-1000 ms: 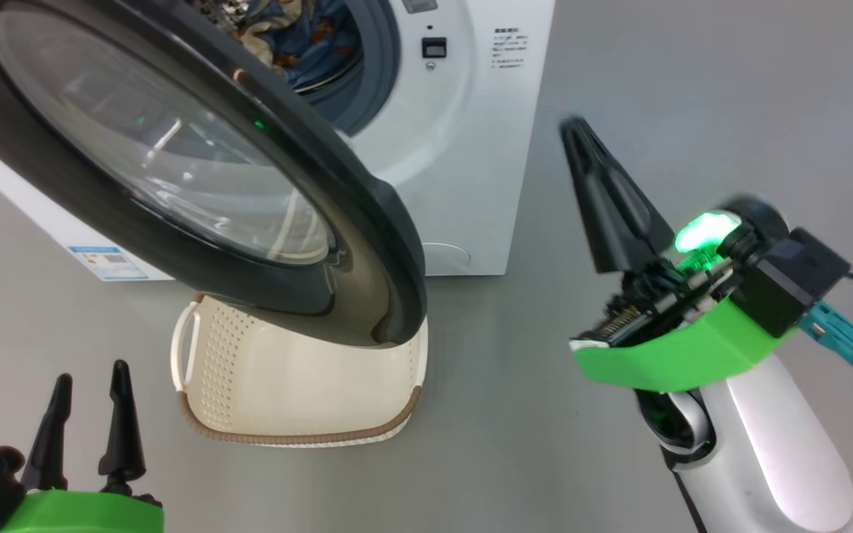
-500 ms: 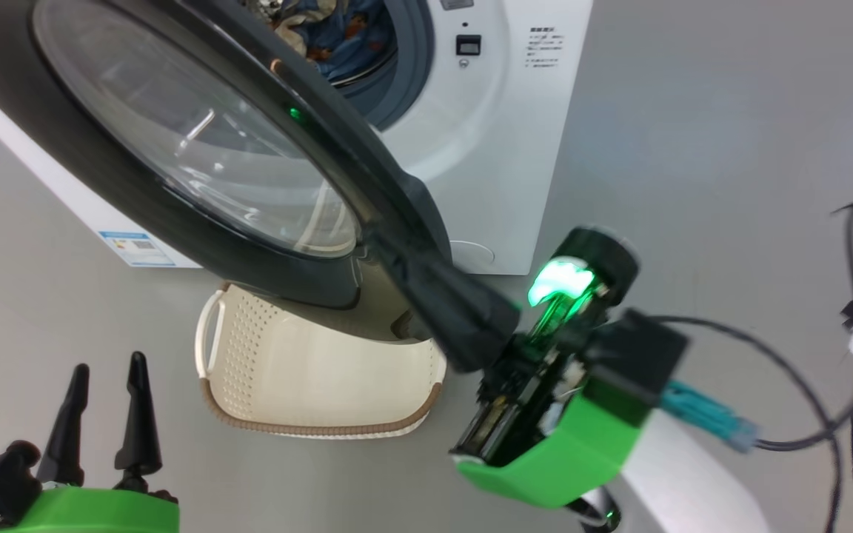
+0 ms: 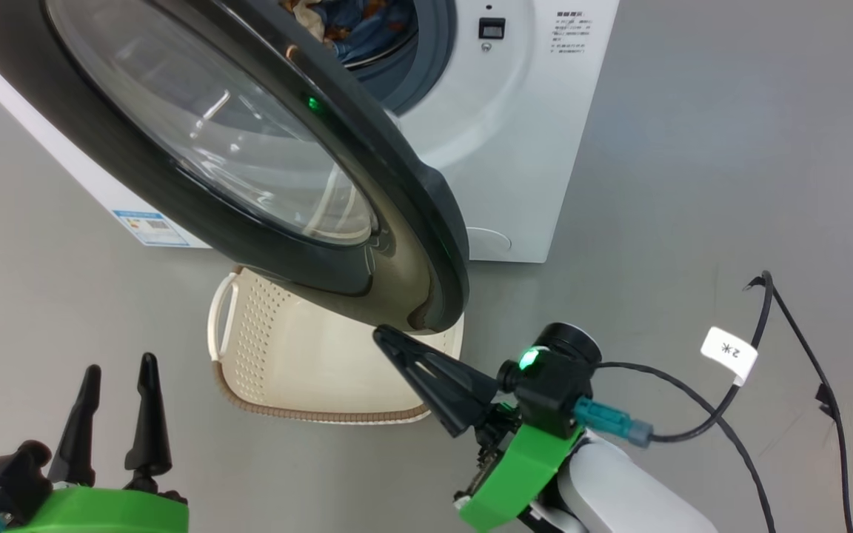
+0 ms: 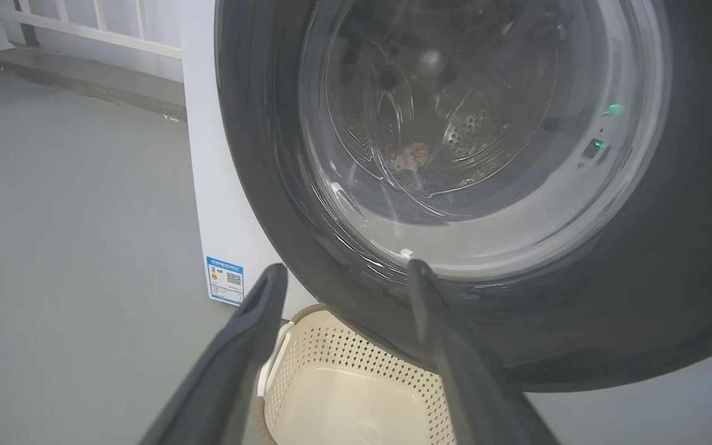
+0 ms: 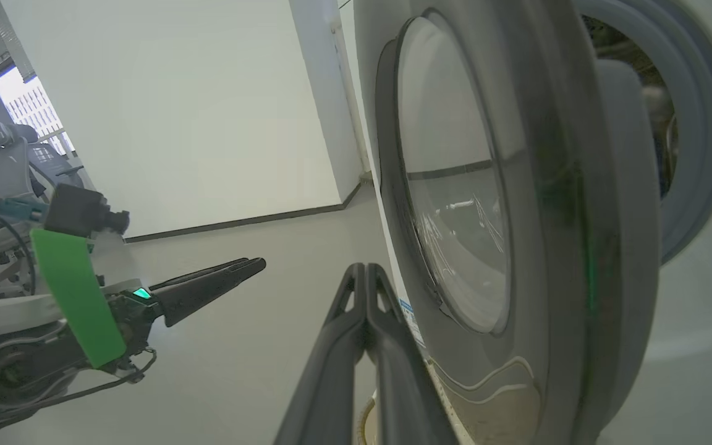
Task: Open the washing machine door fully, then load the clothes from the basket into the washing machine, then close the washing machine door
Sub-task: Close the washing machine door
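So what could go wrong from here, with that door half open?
The shut right gripper points at the lower rim of the washing machine door; its narrow tips could slide off that glossy curve when pushing. The door overhangs the basket, so a low swing might bump it. The clothes lie near the mouth of the washing machine and could catch as the door shuts.

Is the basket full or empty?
Empty, as far as it shows: the basket has a bare cream inside, though the door hides its far part.
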Robot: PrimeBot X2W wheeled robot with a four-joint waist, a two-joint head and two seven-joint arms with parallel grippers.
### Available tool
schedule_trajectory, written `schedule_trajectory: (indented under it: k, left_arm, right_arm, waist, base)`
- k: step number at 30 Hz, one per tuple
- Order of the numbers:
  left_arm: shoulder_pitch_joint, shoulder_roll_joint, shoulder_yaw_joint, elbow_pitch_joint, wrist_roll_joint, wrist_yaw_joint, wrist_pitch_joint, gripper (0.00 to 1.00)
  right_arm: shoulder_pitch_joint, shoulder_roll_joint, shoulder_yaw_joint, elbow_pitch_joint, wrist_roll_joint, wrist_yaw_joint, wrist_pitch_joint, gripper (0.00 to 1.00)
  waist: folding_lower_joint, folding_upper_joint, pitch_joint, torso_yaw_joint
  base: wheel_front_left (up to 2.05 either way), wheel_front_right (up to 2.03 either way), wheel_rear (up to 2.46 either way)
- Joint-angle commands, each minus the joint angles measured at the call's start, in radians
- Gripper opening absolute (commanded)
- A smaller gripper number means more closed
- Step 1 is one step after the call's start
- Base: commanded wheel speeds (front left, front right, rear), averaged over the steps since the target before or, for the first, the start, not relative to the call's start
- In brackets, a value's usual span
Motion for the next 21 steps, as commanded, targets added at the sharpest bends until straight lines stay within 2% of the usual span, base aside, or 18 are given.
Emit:
schedule_trajectory:
  k: [1,8,21]
  left_arm:
    - [-0.02,0.018,0.033,-0.015,-0.012,-0.002,-0.006,1.0]
    - [-0.043,0.012,0.021,-0.01,-0.02,-0.002,-0.006,1.0]
    - [-0.085,0.006,0.011,-0.012,-0.025,-0.002,-0.006,1.0]
  right_arm:
    - [0.02,0.02,0.01,-0.01,0.034,0.002,-0.005,0.0]
    - [-0.005,0.018,-0.034,0.074,0.04,0.002,-0.005,0.0]
    - [-0.072,0.041,-0.146,0.11,0.011,0.002,-0.005,0.0]
  waist:
    - [0.0,0.0,0.003,0.002]
    - [0.0,0.0,0.033,0.007]
    - [0.0,0.0,0.08,0.017]
  base:
    - [0.0,0.0,0.0]
    - [0.0,0.0,0.0]
    - [0.0,0.0,0.0]
